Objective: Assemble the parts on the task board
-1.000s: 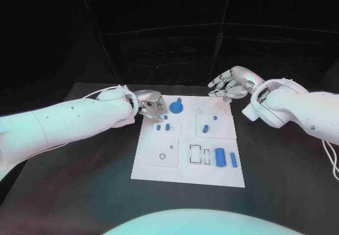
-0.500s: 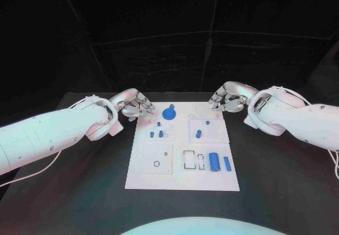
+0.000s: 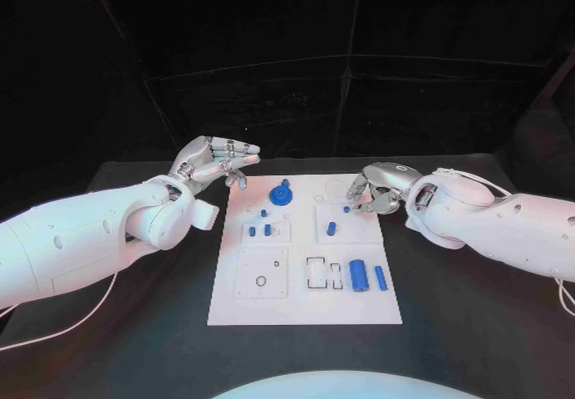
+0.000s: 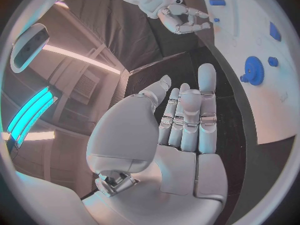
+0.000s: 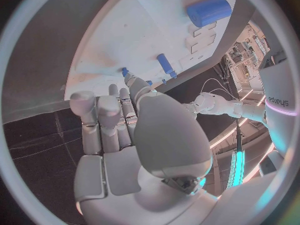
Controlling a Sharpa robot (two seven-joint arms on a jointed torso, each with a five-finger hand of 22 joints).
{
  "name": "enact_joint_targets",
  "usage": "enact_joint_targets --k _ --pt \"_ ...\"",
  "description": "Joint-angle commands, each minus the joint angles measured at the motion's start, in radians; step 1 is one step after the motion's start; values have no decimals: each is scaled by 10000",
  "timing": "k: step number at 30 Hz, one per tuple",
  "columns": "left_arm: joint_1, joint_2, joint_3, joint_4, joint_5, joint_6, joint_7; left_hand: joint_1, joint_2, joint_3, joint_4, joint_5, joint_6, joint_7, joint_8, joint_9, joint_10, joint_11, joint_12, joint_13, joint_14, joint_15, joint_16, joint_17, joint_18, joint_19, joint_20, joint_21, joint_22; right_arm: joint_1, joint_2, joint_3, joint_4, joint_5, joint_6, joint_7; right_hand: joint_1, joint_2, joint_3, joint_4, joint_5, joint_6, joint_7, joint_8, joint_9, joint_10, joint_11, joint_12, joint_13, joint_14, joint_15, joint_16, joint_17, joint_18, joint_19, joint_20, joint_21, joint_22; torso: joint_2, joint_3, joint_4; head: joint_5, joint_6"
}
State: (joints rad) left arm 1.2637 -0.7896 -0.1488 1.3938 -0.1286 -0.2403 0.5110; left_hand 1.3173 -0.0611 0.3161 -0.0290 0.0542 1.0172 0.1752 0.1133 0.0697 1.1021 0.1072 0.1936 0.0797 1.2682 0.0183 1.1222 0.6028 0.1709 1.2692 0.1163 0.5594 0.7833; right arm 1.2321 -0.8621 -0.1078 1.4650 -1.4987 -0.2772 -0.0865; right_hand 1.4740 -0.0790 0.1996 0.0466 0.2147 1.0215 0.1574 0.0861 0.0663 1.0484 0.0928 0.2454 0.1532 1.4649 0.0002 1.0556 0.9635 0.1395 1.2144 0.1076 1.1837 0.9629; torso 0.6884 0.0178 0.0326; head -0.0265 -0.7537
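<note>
Left hand [image 3: 218,161] raised off the task board's [image 3: 240,307] far-left corner, empty; right hand [image 3: 375,188] at its far-right edge, fingers curled, seemingly holding nothing.

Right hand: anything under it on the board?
The right hand hovers over the task board's far right corner, holding nothing visible. A small blue peg stands beside its fingertips. The board directly beneath the hand is covered, so any part there can't be seen.

The word "Sharpa" stands on the torso, right wrist view
</note>
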Motion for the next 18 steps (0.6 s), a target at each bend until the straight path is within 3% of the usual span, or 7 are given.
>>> enact_joint_targets --k 1,18 --pt "4 -45 3 162 1433 202 736 5 85 -83 -1 -4 12 36 55 -10 -35 -8 77 -1 -92 12 -63 -75 110 -65 4 -65 -33 -20 77 7 17 -531 210 8 21 -88 131 -24 18 62 42 -70 15 -76 31 -68 -96 259 61 132 99 -176 58 38 96 113 7 2 11 9 -21" --pt "-10 -153 -20 557 1653 241 780 -7 96 -150 32 -3 48 35 104 -4 -20 -14 190 11 -196 10 -153 -279 113 -93 6 -137 -89 -161 572 9 -414 -616 604 76 -47 -62 1178 -251 -305 325 57 -185 19 183 48 -318 -767 260 84 788 544 -257 223 72 582 731 6 0 -1 89 -62"
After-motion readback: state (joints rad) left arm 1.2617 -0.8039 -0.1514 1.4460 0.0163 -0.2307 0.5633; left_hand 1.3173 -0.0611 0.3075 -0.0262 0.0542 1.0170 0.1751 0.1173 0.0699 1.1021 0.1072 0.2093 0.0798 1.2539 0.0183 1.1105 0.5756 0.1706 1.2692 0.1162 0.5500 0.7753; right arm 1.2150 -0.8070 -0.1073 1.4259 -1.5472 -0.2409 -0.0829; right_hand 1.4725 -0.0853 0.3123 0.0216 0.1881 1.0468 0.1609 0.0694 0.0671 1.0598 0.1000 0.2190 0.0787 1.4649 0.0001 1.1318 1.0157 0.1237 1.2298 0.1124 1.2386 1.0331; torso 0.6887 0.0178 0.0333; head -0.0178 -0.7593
